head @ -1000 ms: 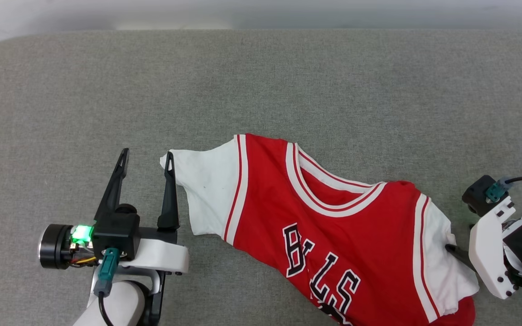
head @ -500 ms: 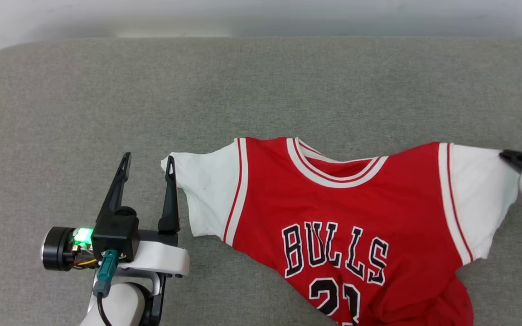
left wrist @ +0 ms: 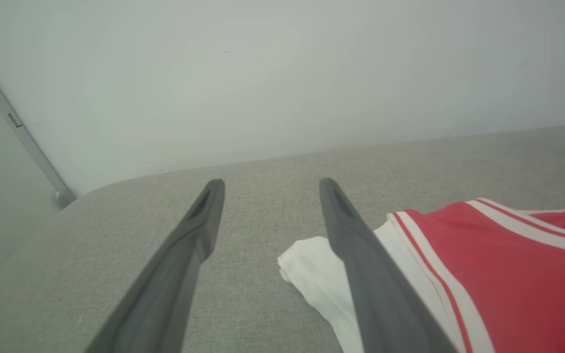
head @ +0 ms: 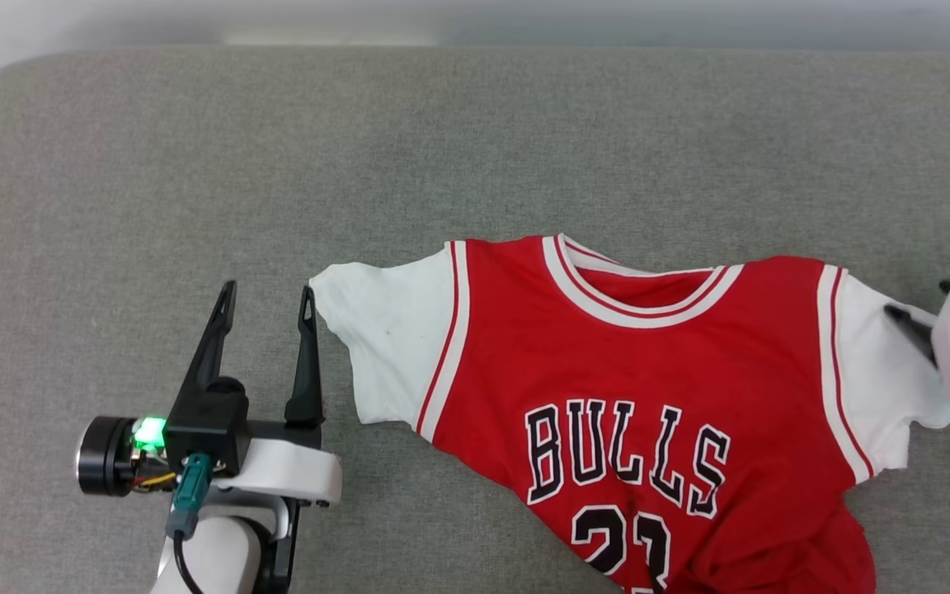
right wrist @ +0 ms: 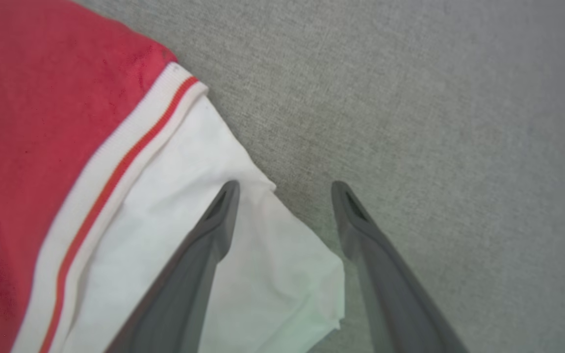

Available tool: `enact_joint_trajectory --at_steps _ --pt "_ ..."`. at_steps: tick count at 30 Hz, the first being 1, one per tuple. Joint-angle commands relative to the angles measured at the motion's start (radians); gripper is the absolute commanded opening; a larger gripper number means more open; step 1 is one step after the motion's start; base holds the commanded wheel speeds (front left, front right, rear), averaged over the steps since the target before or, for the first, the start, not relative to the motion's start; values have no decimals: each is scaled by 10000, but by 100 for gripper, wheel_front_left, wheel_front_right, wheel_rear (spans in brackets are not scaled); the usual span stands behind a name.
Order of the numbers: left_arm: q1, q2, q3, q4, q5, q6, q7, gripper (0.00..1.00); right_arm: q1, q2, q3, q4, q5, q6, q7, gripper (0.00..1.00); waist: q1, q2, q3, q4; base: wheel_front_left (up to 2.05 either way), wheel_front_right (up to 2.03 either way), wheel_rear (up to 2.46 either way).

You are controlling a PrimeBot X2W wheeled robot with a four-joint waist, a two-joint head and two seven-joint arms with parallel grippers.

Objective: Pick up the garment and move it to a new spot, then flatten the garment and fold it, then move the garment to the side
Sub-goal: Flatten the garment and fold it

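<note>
1. Head view: the garment (head: 648,355) lies front-up on the grey fabric tabletop (head: 475,148), collar toward the far edge. It has a red body, white short sleeves and red-and-white striped bands at the collar and sleeve seams. Black, white-edged "BULLS" runs across the chest, and the number under it is cut off by the picture's bottom edge. Its lower part on my right is bunched into folds. My left tool (head: 269,289) sits just beside the garment's sleeve on my left, fingers spread wide and holding nothing. My right tool (head: 919,301) is at the garment's other sleeve, one dark finger over the white cloth.

2. Left wrist view: my left tool (left wrist: 271,181) is wide open over bare tabletop, and its right finger crosses in front of the garment's (left wrist: 508,274) crumpled white sleeve tip.

3. Right wrist view: my right tool (right wrist: 285,185) is spread wide and grips nothing. One finger is over the garment's (right wrist: 42,122) white sleeve, the other over the tabletop just beside it. I cannot tell whether they touch down.
</note>
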Motion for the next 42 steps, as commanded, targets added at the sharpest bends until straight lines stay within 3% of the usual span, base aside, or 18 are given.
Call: enact_joint_trajectory --at_steps 1,7,10,15,23,30,31,32,38,42 --pt "237 -81 135 35 91 -49 -24 100 -230 -284 -118 -171 196 -5 -318 100 -1 0 -173 -121 0 0 0" --pt "470 -267 487 -31 279 -233 -24 100 -605 -1467 -671 -1452 1580 -2 121 100 -1 0 -252 -306 0 0 0" --pt "455 -397 565 -115 387 -338 -24 100 -681 -2135 -817 -2116 2226 -3 1000 100 -1 0 -122 -311 0 0 0" --pt "292 -565 669 -164 544 -527 -24 100 -445 -2632 -671 -2737 2880 -3 2889 100 -1 0 168 -237 0 0 0" --pt "27 -815 799 -98 782 -842 -24 100 183 -2037 -571 -2284 2591 -3 3984 100 -1 0 708 90 0 0 0" --pt "-110 -858 1051 -20 896 -980 -24 100 1151 -958 293 -1983 2223 29 4186 100 -1 0 938 183 0 0 0" --pt "-111 -852 1100 17 910 -1012 -24 100 1199 -883 365 -1980 2170 52 4130 68 -1 0 901 164 0 0 0" --pt "-132 -857 1135 9 902 -1058 -24 100 1180 -848 380 -1989 2143 57 4004 0 -1 0 840 133 0 0 0" --pt "-403 -568 1537 236 766 -1384 -24 100 618 -1355 198 -2175 1743 11 3122 0 -1 0 311 -59 0 0 0" --pt "-958 -67 1891 619 443 -1996 -24 100 247 -1795 0 -2584 1604 -3 2353 0 -1 0 -156 -238 0 0 0"
